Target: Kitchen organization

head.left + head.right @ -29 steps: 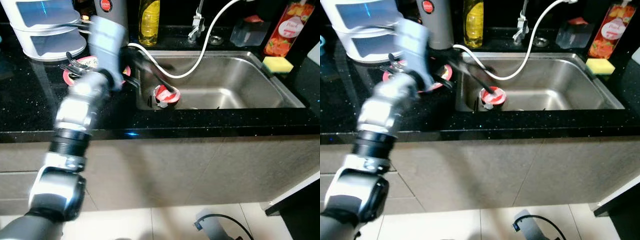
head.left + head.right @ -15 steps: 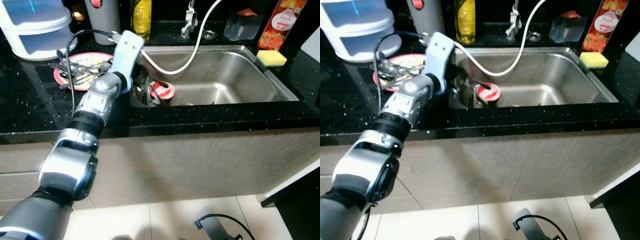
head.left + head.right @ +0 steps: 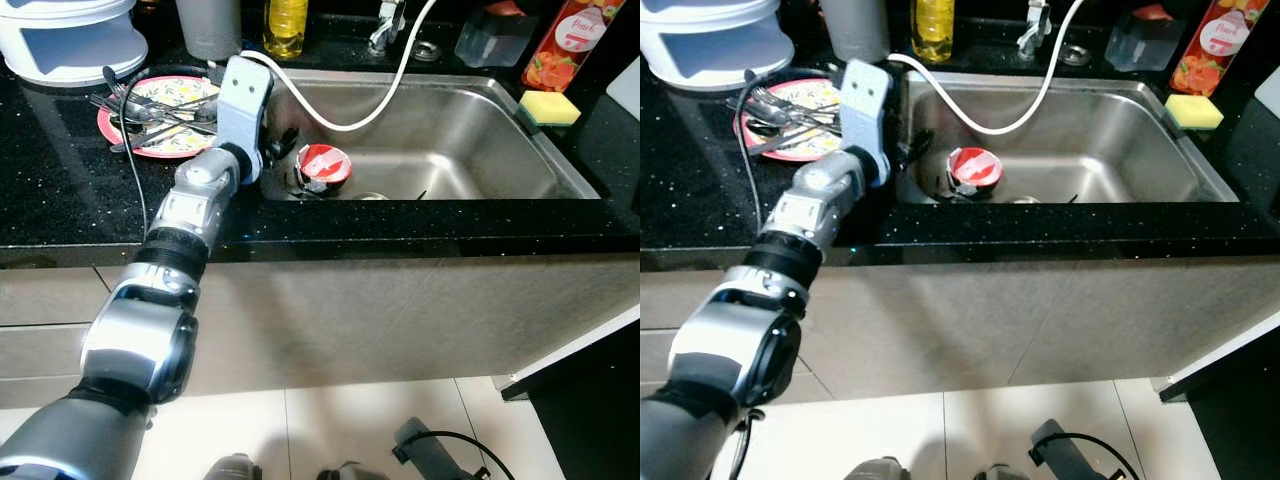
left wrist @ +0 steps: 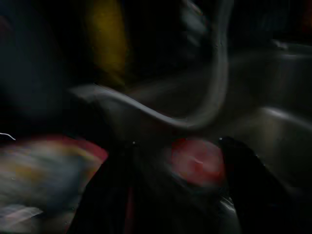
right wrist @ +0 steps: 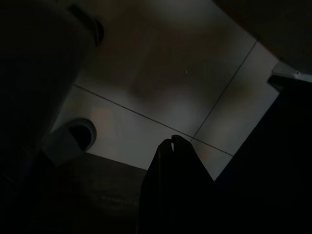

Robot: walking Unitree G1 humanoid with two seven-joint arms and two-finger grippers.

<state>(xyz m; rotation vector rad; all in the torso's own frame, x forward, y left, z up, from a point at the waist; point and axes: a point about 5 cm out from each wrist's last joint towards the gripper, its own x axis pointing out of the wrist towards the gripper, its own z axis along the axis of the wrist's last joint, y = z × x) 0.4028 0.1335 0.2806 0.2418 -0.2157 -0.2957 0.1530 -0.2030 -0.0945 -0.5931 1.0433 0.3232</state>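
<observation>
Beyond the left gripper (image 3: 290,170), a brushed stainless-steel sink (image 3: 480,150) is seen, smooth with a dull sheen. Around it a glossy black speckled stone counter (image 3: 60,190) is laid. A red cup (image 3: 322,167) with a shiny foil-like top is seen just ahead of the black matt fingers (image 4: 243,185). Behind the gripper's wrist, a glazed red plate (image 3: 140,135) carries polished metal cutlery (image 3: 150,108). A smooth white rubbery hose (image 3: 385,95) and a porous yellow sponge (image 3: 549,106) are noted farther off.
</observation>
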